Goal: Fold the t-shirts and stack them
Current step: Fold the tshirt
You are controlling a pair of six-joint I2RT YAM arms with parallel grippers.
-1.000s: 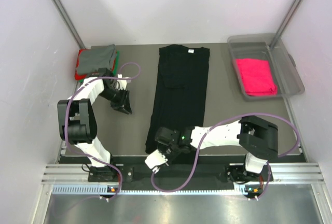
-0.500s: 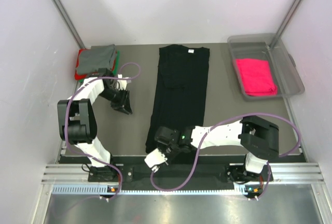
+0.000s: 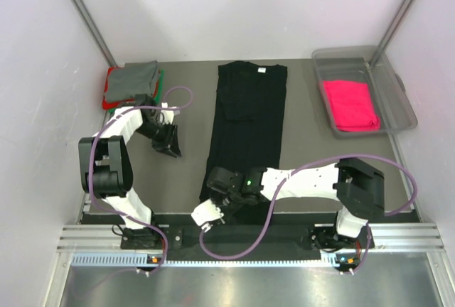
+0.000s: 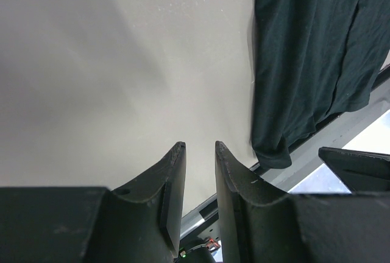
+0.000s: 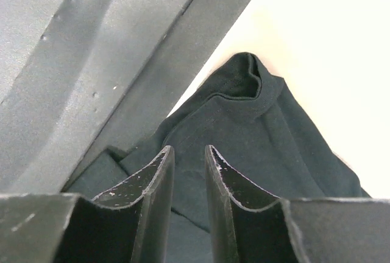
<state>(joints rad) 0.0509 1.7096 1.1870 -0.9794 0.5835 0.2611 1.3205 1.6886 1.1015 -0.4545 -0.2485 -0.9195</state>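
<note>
A black t-shirt [image 3: 249,126] lies folded into a long strip down the middle of the table, white neck label at the far end. My right gripper [image 3: 212,192] hovers over its near left hem corner. In the right wrist view the gripper [image 5: 187,148] is narrowly open above the black cloth [image 5: 262,135], with nothing between the fingers. My left gripper [image 3: 170,147] sits left of the shirt. In the left wrist view it [image 4: 200,146] is narrowly open and empty over bare table, with the shirt's edge [image 4: 317,50] to its right. A folded grey tee [image 3: 134,78] tops red and green ones at the back left.
A clear plastic bin [image 3: 398,101] at the back right holds a folded hot-pink tee [image 3: 350,104]. The dark metal rail [image 5: 91,62] of the table's near edge runs just beside the shirt's hem corner. White walls close in the left, back and right sides.
My right gripper has shifted a little to the left along the shirt's near hem, toward its left corner. The left arm and the shirts have not moved.
</note>
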